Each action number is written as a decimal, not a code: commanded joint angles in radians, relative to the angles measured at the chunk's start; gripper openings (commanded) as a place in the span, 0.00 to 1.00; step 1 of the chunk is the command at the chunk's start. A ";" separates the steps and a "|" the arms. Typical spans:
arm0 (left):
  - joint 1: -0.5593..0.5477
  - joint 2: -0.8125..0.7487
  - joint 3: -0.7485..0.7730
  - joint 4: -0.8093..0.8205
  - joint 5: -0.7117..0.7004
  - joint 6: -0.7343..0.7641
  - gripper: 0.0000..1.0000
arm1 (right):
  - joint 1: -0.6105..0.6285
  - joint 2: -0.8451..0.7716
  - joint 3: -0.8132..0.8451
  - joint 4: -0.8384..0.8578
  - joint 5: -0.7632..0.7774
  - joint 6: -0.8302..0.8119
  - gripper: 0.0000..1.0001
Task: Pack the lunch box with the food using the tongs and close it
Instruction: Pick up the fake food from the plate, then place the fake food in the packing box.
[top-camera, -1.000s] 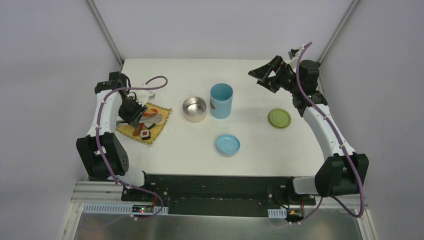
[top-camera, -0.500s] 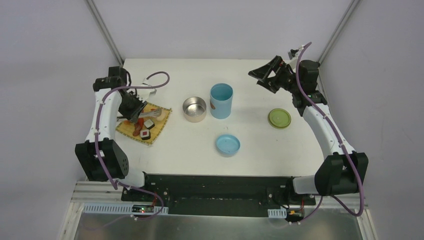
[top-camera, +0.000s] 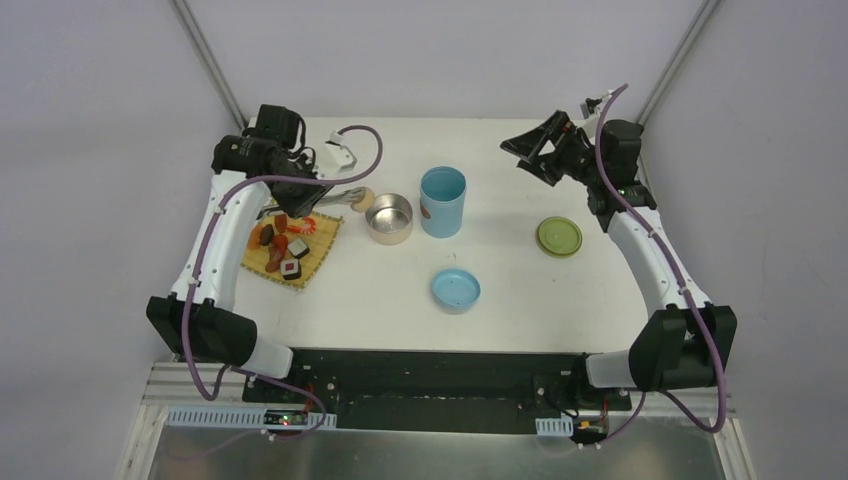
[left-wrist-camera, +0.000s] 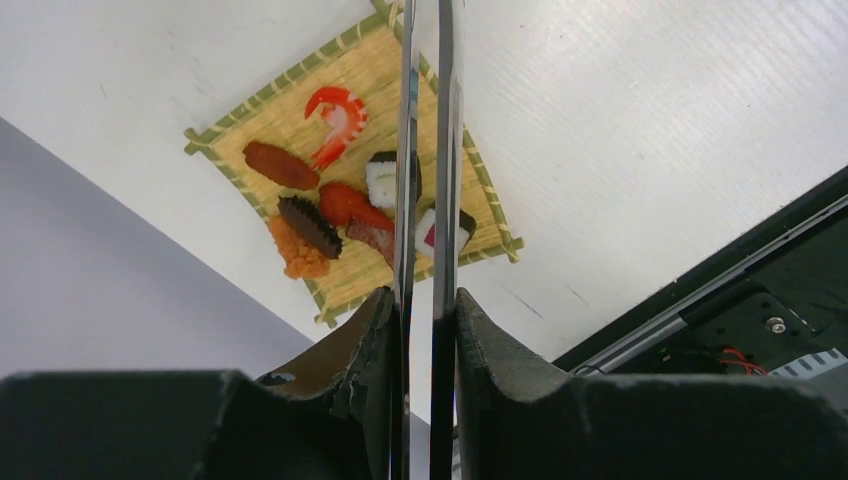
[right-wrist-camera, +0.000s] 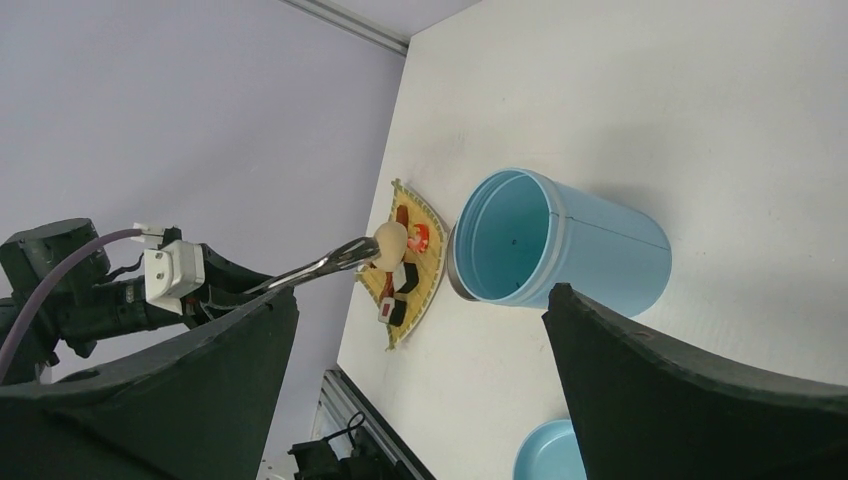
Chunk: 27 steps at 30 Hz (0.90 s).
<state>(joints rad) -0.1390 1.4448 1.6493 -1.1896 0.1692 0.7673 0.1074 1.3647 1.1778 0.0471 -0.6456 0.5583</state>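
My left gripper (top-camera: 300, 188) is shut on the silver tongs (top-camera: 338, 196), held off the table. In the left wrist view the tongs (left-wrist-camera: 447, 150) run up between my gripper (left-wrist-camera: 425, 312) fingers, their two arms close together. A pale beige food piece (top-camera: 366, 199) sits pinched at the tongs' tip, just left of the steel bowl (top-camera: 389, 217); the right wrist view shows this food piece (right-wrist-camera: 390, 240) too. More food, a shrimp (left-wrist-camera: 338, 118) and sushi blocks among it, lies on the bamboo mat (top-camera: 312, 256). The light-blue cylinder (top-camera: 443, 200) stands open. My right gripper (top-camera: 535, 148) hangs open and empty at the back right.
The blue lid (top-camera: 456, 289) lies upside down in front of the cylinder. The olive-green lid (top-camera: 559, 237) lies to the right, below my right arm. The table's black front rail (left-wrist-camera: 700, 300) shows in the left wrist view.
My left arm has lifted the tongs off the mat and swung them back and right toward the steel bowl, with a beige piece in their tip. The right arm has not moved.
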 joint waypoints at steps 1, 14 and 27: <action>-0.069 0.049 0.044 0.019 -0.062 -0.043 0.13 | -0.018 -0.016 0.030 0.026 -0.030 0.000 0.99; -0.204 0.169 0.060 0.094 -0.208 0.017 0.16 | -0.097 -0.035 0.016 0.031 -0.052 -0.003 0.99; -0.269 0.227 0.038 0.082 -0.310 0.131 0.20 | -0.140 -0.031 -0.007 0.040 -0.081 0.007 0.99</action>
<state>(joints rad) -0.3874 1.6642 1.6711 -1.0958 -0.0910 0.8516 -0.0261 1.3643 1.1774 0.0479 -0.6968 0.5598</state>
